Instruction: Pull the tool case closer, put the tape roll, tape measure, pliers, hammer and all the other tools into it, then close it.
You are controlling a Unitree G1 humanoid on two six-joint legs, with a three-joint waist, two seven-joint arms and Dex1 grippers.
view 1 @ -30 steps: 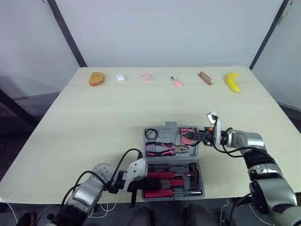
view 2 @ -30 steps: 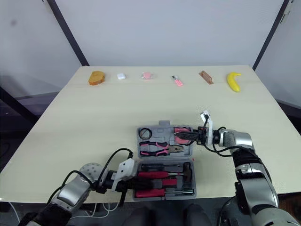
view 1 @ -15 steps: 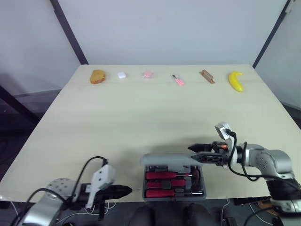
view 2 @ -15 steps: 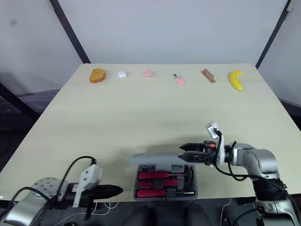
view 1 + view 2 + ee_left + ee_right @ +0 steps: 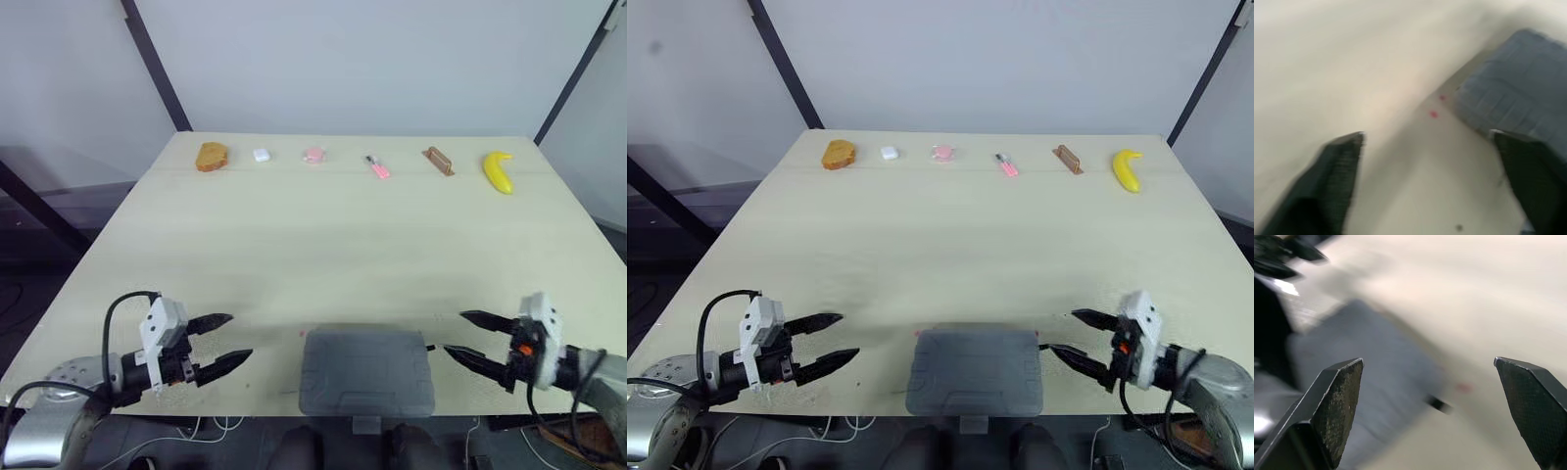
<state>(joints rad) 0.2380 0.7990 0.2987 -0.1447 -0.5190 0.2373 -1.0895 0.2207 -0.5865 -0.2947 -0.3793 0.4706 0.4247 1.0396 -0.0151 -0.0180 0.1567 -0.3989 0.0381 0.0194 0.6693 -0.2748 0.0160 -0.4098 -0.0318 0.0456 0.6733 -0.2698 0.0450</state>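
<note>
- Head view: the flat grey plastic tool case (image 5: 366, 370) lies shut at the near edge of the pale table (image 5: 323, 235), close enough for both arms. The left gripper (image 5: 238, 336) and right gripper (image 5: 455, 332) sit on either side, spread wide, holding nothing. The job looks done.
- Left wrist view: black fingers (image 5: 1337, 166) wide apart, case just ahead.
- Right wrist view: fingers wide too, case ahead.

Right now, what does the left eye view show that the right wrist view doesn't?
Left eye view's extras: the banana, the bread and the brown block along the far edge of the table. Right wrist view's extra: the rough grain of its fingertips. Shared: the closed gray case, the table and the open right claw.
</note>
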